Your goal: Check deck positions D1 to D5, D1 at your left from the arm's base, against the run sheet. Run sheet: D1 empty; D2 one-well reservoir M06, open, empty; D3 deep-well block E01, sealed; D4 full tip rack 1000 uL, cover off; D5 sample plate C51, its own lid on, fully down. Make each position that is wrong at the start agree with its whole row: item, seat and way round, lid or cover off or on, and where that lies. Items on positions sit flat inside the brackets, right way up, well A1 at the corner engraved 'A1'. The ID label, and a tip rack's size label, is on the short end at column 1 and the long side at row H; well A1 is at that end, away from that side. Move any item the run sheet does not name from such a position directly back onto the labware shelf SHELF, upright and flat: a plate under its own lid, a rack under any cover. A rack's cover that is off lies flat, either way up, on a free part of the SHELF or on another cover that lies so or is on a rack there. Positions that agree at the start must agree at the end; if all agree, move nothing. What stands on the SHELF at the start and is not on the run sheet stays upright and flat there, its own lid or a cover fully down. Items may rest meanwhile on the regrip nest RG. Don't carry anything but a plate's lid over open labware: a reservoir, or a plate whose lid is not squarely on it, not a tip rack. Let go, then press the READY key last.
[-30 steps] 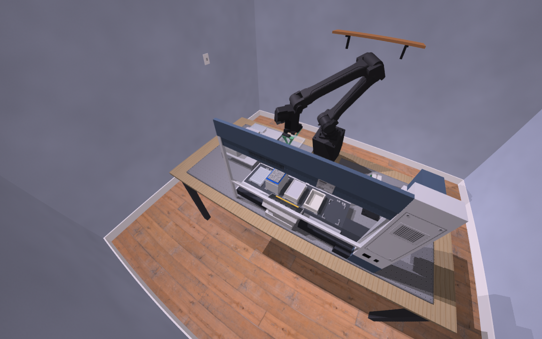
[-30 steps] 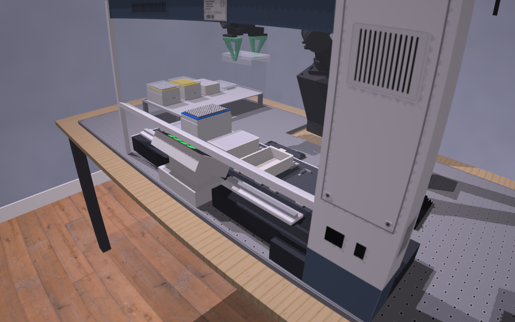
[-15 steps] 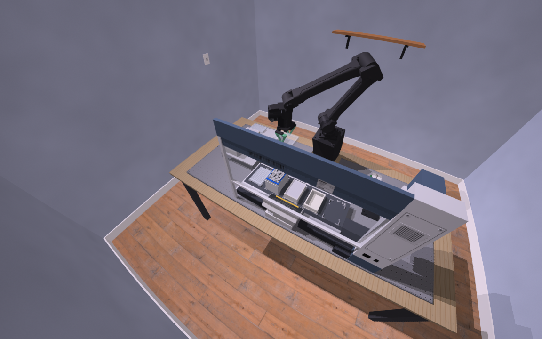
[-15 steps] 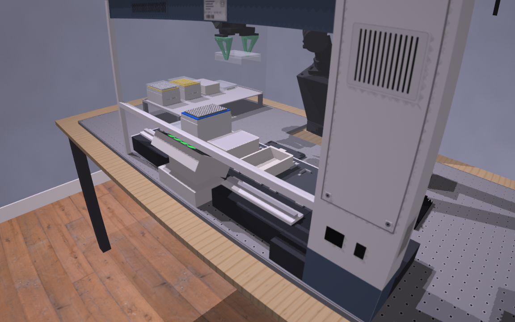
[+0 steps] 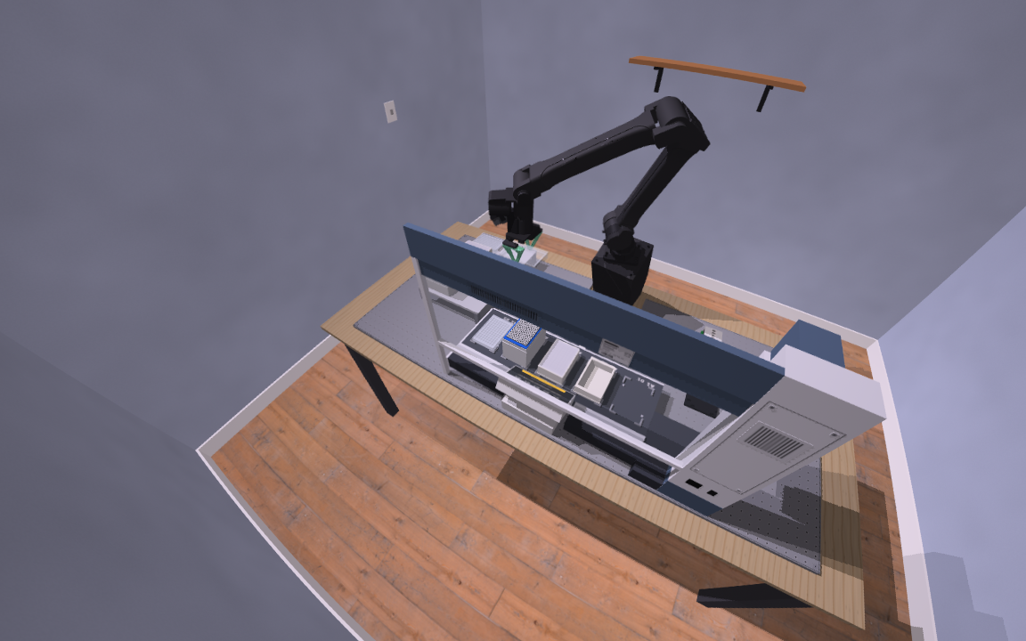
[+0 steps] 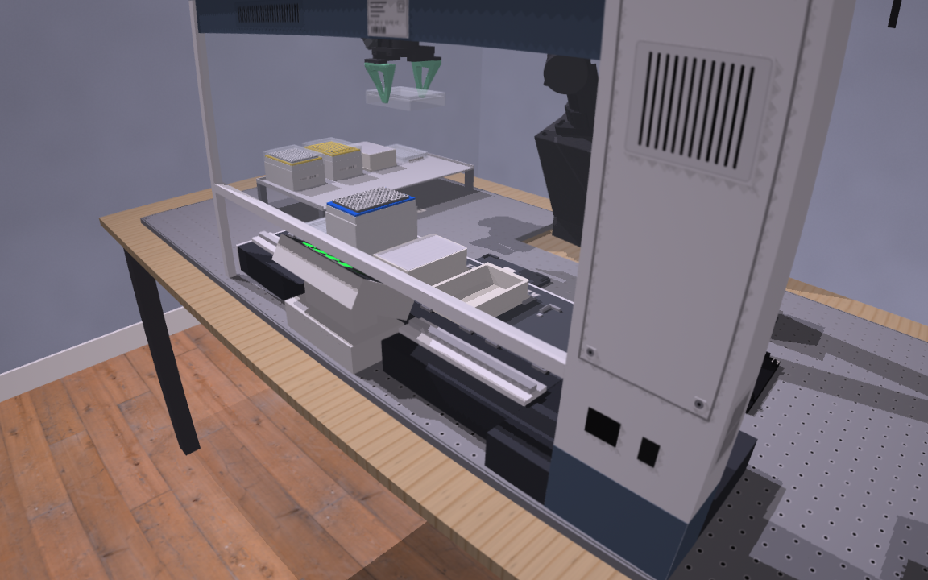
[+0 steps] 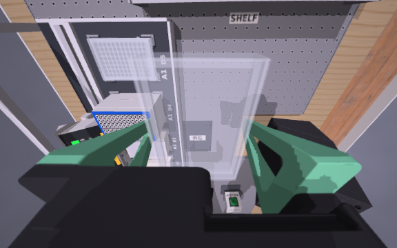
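While our gripper [image 7: 196, 138] clamps the clear lid [image 7: 216, 110] | sample plate [image 7: 123, 58] at D5 lies ahead-left | long axes look crossed.

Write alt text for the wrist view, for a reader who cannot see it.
Two green fingers of the gripper clamp a clear lid, seen from above and held over a grey pegboard surface. Through and beside it lie an uncovered well plate at D5, a blue-rimmed tip rack at D4, a pad marked RG and a SHELF label.
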Tool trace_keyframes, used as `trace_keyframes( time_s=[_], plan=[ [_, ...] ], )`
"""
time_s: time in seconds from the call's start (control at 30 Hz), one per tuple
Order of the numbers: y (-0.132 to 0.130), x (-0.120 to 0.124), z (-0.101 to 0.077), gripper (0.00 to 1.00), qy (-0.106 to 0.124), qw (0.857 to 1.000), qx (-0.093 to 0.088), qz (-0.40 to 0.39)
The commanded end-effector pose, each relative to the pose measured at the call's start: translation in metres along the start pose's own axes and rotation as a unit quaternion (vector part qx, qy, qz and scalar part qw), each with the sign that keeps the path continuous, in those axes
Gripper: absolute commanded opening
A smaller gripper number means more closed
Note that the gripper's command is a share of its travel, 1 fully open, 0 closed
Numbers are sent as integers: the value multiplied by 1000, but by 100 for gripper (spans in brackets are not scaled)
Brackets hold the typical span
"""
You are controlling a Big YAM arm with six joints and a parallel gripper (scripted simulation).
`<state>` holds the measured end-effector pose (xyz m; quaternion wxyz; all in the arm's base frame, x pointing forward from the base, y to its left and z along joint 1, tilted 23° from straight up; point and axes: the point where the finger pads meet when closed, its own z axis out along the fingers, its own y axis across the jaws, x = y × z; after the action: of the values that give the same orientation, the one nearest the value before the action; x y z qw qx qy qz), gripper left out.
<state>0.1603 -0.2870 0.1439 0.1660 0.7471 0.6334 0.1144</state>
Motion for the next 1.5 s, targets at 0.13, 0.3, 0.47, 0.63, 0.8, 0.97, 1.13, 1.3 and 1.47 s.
trace_keyframes(
  time_s=[0.13,0.3,0.47,0.63,0.8,0.97,1.13,1.3,1.47],
  plan=[
    [15,-61,-18,0,-28,999,-12,-17],
    [24,-54,-20,0,-29,999,-15,-31],
    [42,-53,-15,0,-20,1000,-10,-16],
    [67,-50,-15,0,-17,1000,-9,-15],
    [77,-54,-16,0,-20,1000,-10,-8],
    [75,-50,-13,0,-15,1000,-8,-8],
    [75,-49,-12,0,-14,1000,-8,-13],
    [75,-49,-12,0,-14,1000,-8,-13],
    [75,-49,-12,0,-14,1000,-8,-13]
  ],
)
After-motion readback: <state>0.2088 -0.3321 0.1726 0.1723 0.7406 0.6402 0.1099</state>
